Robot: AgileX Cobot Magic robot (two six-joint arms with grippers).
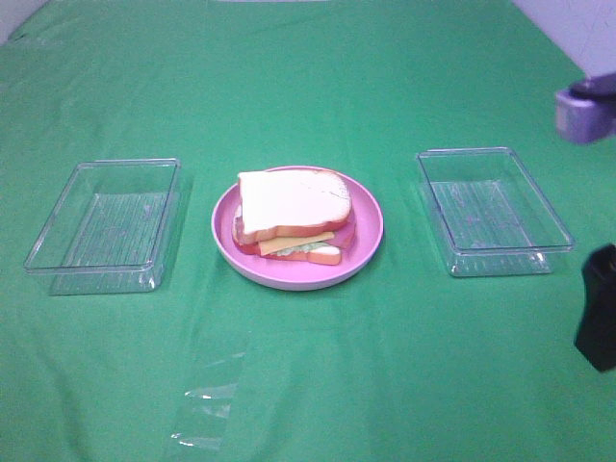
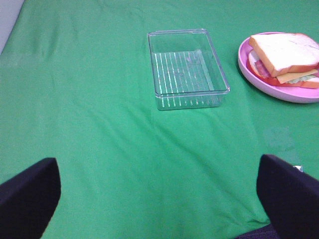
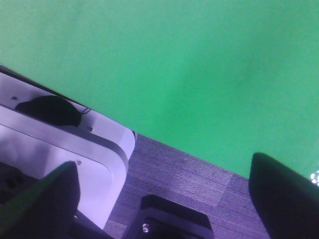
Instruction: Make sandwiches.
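Sandwich (image 1: 294, 217) sitting stacked on pink plate (image 1: 371, 241), well apart from both empty, wide-open end effectors: left (image 2: 159, 199), right (image 3: 164, 189).

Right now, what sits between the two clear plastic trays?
The round pink plate holding the sandwich sits between left tray and right tray, touching neither; seen in the exterior high view.

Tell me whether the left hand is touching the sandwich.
Apart. The left wrist view shows the open left hand over bare green cloth, well short of the sandwich.
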